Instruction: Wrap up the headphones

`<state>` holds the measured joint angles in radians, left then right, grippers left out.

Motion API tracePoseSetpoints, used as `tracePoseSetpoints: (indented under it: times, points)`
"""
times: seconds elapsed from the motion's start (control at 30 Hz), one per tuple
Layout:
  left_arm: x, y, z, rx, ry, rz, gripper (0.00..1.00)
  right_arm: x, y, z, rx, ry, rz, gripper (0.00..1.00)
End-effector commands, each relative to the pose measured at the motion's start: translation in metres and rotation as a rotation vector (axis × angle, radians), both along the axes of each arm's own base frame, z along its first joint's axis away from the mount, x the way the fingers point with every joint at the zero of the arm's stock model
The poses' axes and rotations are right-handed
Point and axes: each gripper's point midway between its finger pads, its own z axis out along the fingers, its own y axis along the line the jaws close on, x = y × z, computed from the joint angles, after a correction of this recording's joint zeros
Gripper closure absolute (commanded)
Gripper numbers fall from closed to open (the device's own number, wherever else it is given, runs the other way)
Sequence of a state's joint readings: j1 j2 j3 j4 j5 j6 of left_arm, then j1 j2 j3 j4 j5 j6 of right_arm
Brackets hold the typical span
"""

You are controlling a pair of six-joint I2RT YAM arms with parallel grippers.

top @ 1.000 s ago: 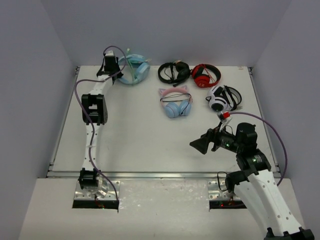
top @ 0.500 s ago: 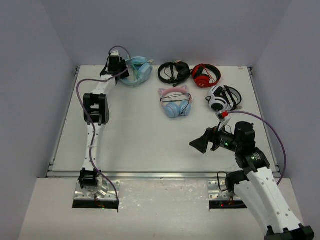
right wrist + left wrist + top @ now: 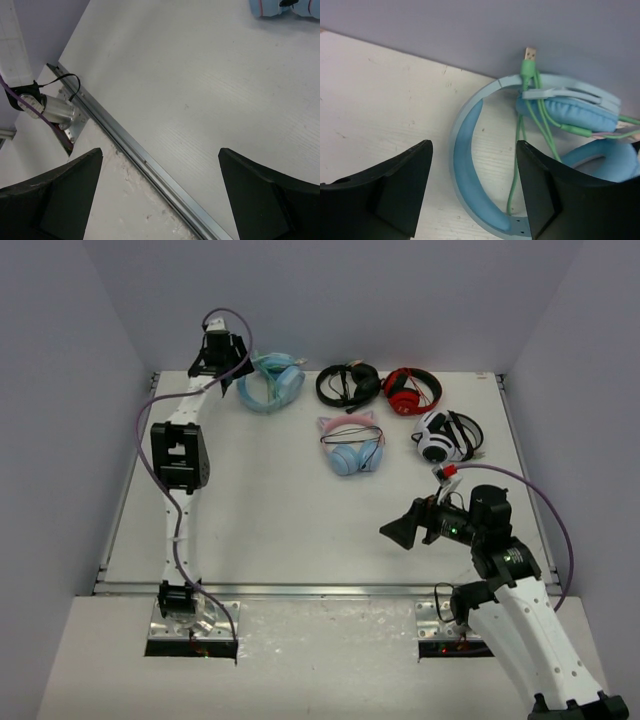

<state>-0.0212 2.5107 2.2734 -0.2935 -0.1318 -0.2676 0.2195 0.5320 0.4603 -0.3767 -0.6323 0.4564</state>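
The light-blue headphones (image 3: 270, 385) lie at the back left of the table, close to the rear wall. In the left wrist view their padded headband (image 3: 465, 165) curves below my fingers. The pale-green cable (image 3: 530, 100) is looped over the ear cushion (image 3: 565, 112), and its USB plug (image 3: 530, 52) sticks up against the wall. My left gripper (image 3: 222, 365) (image 3: 474, 150) hovers open over the headband, holding nothing. My right gripper (image 3: 400, 533) (image 3: 160, 152) hangs wide open and empty over the near right part of the table.
Black headphones (image 3: 348, 385), red headphones (image 3: 412, 390), pink-and-blue cat-ear headphones (image 3: 350, 445) and white-and-black headphones (image 3: 445, 437) lie along the back and right. The rear wall stands right behind the left gripper. A metal rail (image 3: 150, 162) edges the table's near side.
My left gripper has opened from shut and drawn back up and left off the blue headphones. The right arm has not moved.
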Motion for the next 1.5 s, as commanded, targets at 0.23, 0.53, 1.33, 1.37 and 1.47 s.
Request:
tracePoseSetpoints:
  times: [0.23,0.53,1.33,1.37,1.47]
  points:
    - [-0.077,-0.004,0.135,-0.049,-0.2,0.033,0.0,0.017,-0.015,0.016,-0.084,-0.075,-0.09,0.01]
    - [-0.298,-0.029,0.135,-0.155,-0.307,0.154,0.0,0.06,-0.079,0.007,-0.33,0.003,-0.472,0.01]
    - [-0.444,0.011,0.13,0.025,-0.292,0.099,0.0,0.026,-0.111,0.035,-0.373,-0.068,-0.594,0.01]
    - [-0.444,0.01,0.127,0.025,-0.29,0.095,0.0,0.026,-0.113,0.035,-0.377,-0.065,-0.601,0.01]
    - [-0.443,0.0,0.121,-0.003,-0.291,0.046,0.0,0.025,-0.11,0.04,-0.347,-0.087,-0.602,0.01]
